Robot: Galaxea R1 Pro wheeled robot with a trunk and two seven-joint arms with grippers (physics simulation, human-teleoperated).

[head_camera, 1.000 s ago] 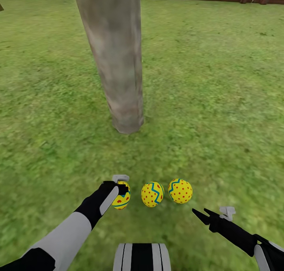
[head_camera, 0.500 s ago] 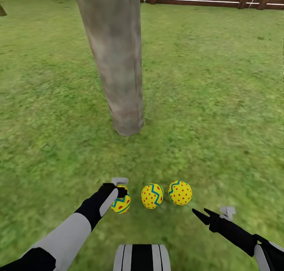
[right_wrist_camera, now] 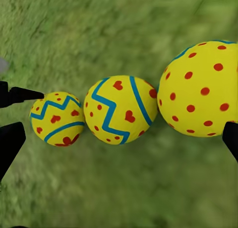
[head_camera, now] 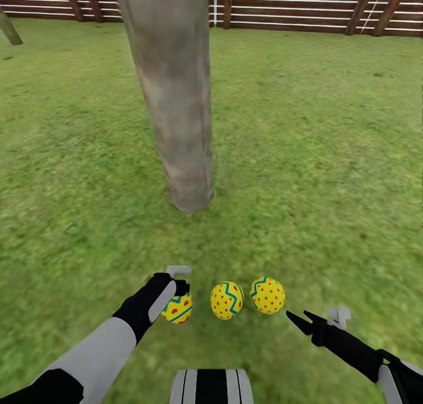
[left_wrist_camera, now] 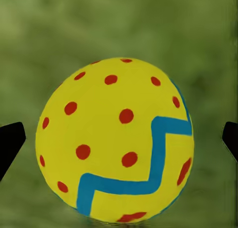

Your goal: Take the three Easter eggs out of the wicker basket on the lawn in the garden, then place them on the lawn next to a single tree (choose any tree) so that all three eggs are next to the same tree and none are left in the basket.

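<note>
Head view records all three Easter eggs on the lawn [head_camera: 329, 175] in a row just short of the tree [head_camera: 176, 98], none in a basket. The left egg [head_camera: 178, 308] sits between the fingers of the left claw [head_camera: 179, 286]; in the left wrist view both fingertips stand clear of the shell, so it is apart, judged released. The middle egg [head_camera: 227, 300] and right egg [head_camera: 267, 295] lie just beside it. The right claw [head_camera: 302, 322] hovers spread and empty near the right egg. A fence [head_camera: 294, 4] runs well behind; nothing obstructs withdrawal.
</note>
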